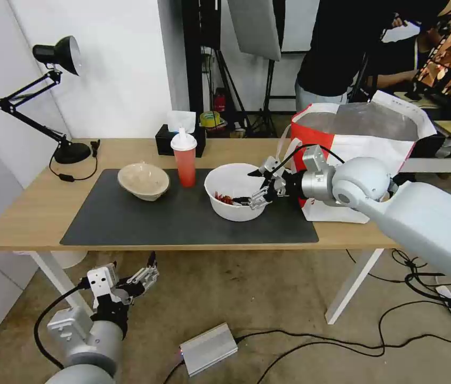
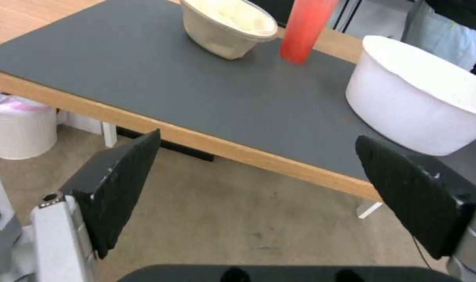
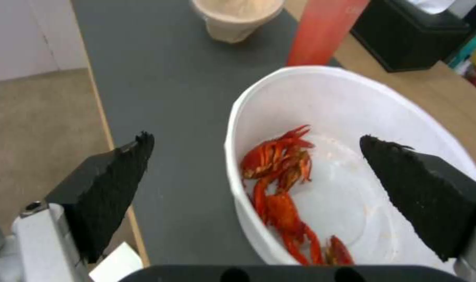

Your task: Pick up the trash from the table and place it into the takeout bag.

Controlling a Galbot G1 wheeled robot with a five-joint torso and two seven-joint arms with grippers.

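Right gripper (image 1: 256, 186) is spread wide across the near rim of the white bowl (image 1: 234, 198) (red scraps inside) on the mat (image 1: 183, 218), beside the bag (image 1: 367, 140). Left gripper (image 1: 148, 271) is held wide open in front of the table (image 1: 23, 213), above the height of its top.

From up close, the right hand (image 3: 256, 196) is spread wide, its two black ridged fingers (image 3: 115, 184) standing on either side of the near rim of the white bowl (image 3: 384, 129), one over the dark grey mat (image 3: 159, 78) and the other over the bowl's inside. Red crayfish shells (image 3: 282, 188) lie against the bowl's wall and bottom. Beyond it stands the red cup (image 3: 327, 31), touching or just behind the far rim, with the beige pulp bowl (image 3: 238, 19) further along the mat. A black tissue box (image 3: 410, 35) sits on the wooden surface (image 3: 441, 90) beside them.
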